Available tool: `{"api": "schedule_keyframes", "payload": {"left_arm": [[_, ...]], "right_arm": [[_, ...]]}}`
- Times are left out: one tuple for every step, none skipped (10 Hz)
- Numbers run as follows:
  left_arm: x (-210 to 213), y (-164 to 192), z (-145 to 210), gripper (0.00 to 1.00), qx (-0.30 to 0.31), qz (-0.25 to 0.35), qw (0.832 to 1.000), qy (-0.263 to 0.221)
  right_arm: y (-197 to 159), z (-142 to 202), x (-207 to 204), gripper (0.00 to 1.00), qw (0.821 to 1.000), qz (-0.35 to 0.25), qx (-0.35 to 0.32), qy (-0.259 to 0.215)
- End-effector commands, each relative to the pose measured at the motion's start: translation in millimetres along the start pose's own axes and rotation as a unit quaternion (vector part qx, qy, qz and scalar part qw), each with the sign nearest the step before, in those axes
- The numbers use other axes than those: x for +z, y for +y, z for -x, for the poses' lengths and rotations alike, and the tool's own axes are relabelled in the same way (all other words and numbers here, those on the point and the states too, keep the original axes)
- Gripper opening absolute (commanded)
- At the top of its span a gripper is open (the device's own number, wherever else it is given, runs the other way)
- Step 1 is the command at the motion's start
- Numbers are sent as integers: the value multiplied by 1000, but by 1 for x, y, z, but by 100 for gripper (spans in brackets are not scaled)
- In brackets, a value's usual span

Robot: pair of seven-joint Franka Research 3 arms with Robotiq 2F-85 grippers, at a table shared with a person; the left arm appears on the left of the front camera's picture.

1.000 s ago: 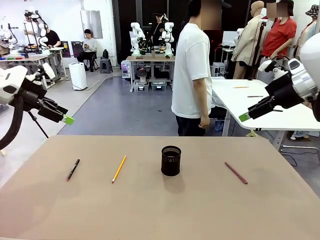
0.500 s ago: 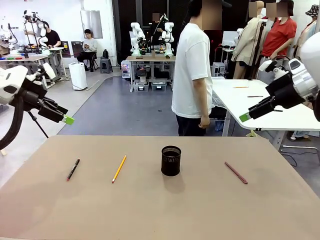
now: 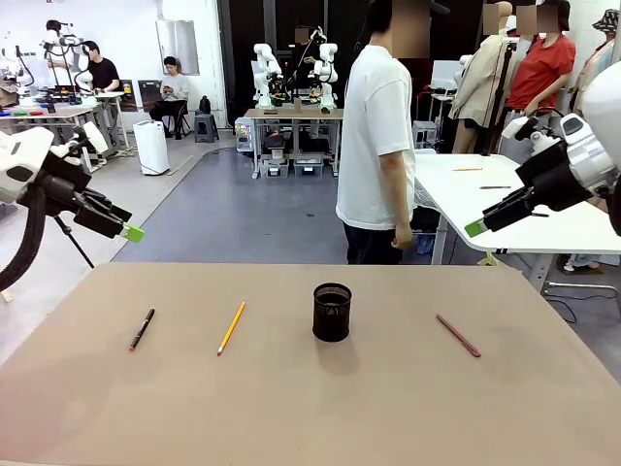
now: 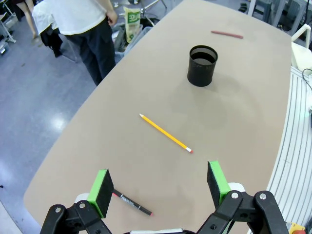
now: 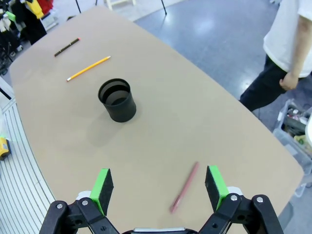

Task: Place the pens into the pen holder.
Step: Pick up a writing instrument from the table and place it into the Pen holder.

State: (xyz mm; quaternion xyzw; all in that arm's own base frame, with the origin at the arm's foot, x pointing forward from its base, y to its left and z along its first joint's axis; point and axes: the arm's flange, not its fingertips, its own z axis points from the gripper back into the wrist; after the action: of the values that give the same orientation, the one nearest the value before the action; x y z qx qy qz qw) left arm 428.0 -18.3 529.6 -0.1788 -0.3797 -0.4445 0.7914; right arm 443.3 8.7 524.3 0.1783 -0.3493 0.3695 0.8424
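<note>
Jaws of left gripper [image 4: 160, 187] and right gripper [image 5: 159, 186] are remaining spread, empty; far beyond them, the person [image 3: 376, 146] is shifting slightly sideways.

- The gripper [image 5: 158, 185] hangs wide open above the table [image 5: 195, 122].
- A red pen [image 5: 184, 194] lies under it.
- The holder [image 5: 117, 100] stands upright; a pencil [image 5: 88, 68] and a black pen [image 5: 67, 47] lie beyond.

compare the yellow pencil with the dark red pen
Colour: the yellow pencil is bright yellow-orange, the dark red pen dull brownish-red. Side: the pencil lies left of the pen holder, the pen right. Slant: the pencil's far end tips right, the pen's tips left. Both lie flat on the table, outside the holder.
</note>
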Motion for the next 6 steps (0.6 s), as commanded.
{"api": "schedule_keyframes", "payload": {"left_arm": [[0, 1, 1, 100, 1, 5, 1000, -8], [0, 1, 1, 100, 1, 5, 1000, -8], [0, 1, 1, 100, 1, 5, 1000, -8], [0, 1, 1, 100, 1, 5, 1000, -8], [0, 1, 1, 100, 1, 5, 1000, -8], [0, 1, 1, 100, 1, 5, 1000, -8]], "right_arm": [[-3, -11, -18, 100, 997, 45, -35, 54], [-10, -16, -29, 100, 993, 37, -39, 102], [-18, -18, -42, 100, 988, 45, -49, 138], [-26, -15, -54, 100, 981, 52, -57, 178], [-34, -11, -66, 100, 976, 56, -61, 200], [-37, -4, -78, 100, 972, 60, -66, 216]]}}
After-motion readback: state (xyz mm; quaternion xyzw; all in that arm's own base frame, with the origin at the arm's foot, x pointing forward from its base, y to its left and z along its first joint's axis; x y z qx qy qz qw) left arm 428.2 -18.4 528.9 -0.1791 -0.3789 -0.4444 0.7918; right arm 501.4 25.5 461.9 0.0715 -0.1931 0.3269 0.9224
